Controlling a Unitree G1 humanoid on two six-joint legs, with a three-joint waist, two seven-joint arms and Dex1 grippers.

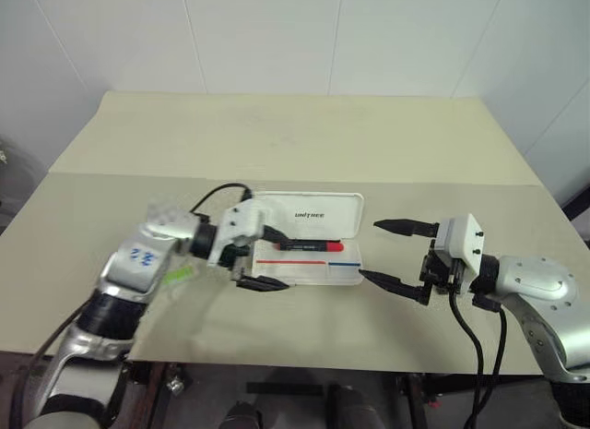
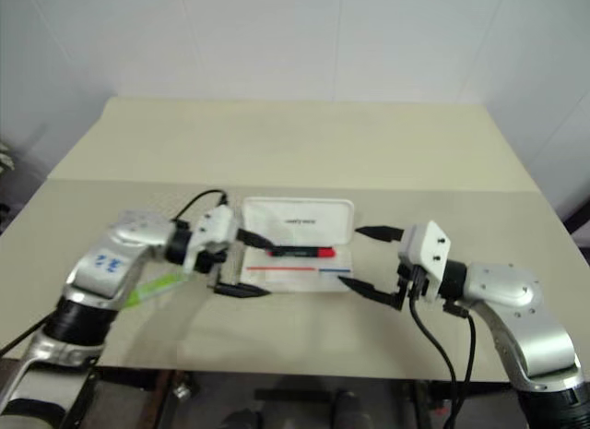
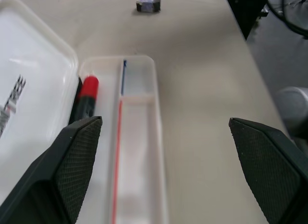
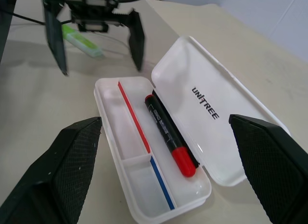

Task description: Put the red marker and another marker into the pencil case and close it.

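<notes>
Open white case (image 1: 309, 263) on a table (image 1: 277, 134) holds a red marker (image 1: 312, 246); both grippers, left (image 1: 261, 259) and right (image 1: 395, 256), flank it, fingers apart, empty.

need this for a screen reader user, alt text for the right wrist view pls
An open white pencil case lies on a beige table, the red marker resting in its tray beside the hinge. Beyond it the left pincer hangs open over the table, a lime-green highlighter lying behind it.

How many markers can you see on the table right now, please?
2: the red marker lies inside the open pencil case; the green highlighter lies on the table beyond the left gripper.
</notes>
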